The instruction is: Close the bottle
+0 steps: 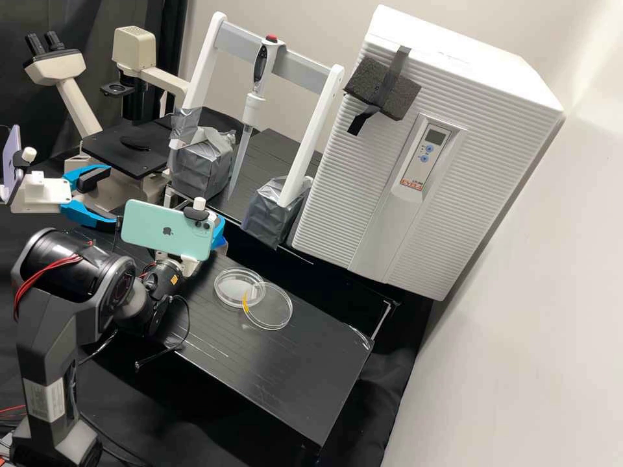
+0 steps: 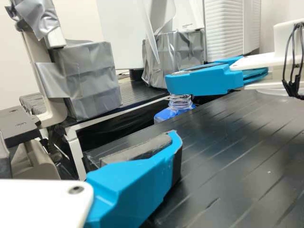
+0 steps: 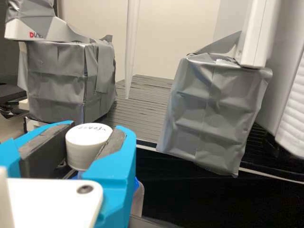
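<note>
Starting at the far left, my left gripper (image 1: 107, 198) hangs beside the microscope (image 1: 65, 71), its two blue fingers spread wide with nothing between them. Further right, behind a mint-green phone (image 1: 169, 230), my right gripper (image 3: 89, 147) pinches a small white cap (image 3: 88, 135) between its grey pads. The bottle (image 2: 176, 107) stands directly beneath that gripper, just past the far edge of the ribbed black board (image 1: 292, 370). Its clear threaded neck is bare and its body shows blue. I cannot tell whether the cap touches the neck.

Right of that gripper, two clear round dishes (image 1: 269, 308) lie on the board, overlapping at their rims. Behind them a pipette (image 1: 250, 110) hangs tip-down from a white stand (image 1: 311, 143), whose feet are bundled in grey tape. A big white ribbed box (image 1: 363, 162) stands at the far right, against the wall.
</note>
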Controlling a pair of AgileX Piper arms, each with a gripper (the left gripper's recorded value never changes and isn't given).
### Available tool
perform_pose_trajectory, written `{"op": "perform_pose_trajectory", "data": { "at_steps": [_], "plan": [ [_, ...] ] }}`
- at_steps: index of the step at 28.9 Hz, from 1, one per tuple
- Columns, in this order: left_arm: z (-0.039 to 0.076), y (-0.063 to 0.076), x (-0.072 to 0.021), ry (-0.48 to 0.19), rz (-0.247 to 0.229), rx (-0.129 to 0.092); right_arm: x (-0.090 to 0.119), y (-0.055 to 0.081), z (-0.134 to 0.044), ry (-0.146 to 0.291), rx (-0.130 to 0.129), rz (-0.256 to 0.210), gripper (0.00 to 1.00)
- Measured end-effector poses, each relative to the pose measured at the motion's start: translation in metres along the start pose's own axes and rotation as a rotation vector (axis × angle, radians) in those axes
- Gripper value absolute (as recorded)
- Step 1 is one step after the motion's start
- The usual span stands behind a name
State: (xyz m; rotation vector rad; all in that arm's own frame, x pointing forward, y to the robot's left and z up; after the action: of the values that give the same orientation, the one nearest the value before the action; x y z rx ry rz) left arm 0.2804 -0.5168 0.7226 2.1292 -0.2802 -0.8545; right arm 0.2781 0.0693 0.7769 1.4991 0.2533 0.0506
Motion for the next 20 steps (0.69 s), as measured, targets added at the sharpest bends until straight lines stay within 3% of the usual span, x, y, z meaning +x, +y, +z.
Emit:
{"op": "perform_pose_trajectory", "data": {
  "at_steps": [20],
  "plan": [
    [0.0006,0.0003,0.0006,-0.003,0.001,0.001,-0.0021,-0.0020,-0.0087,0.020,0.000,-0.019,0.00]
  ]
}}
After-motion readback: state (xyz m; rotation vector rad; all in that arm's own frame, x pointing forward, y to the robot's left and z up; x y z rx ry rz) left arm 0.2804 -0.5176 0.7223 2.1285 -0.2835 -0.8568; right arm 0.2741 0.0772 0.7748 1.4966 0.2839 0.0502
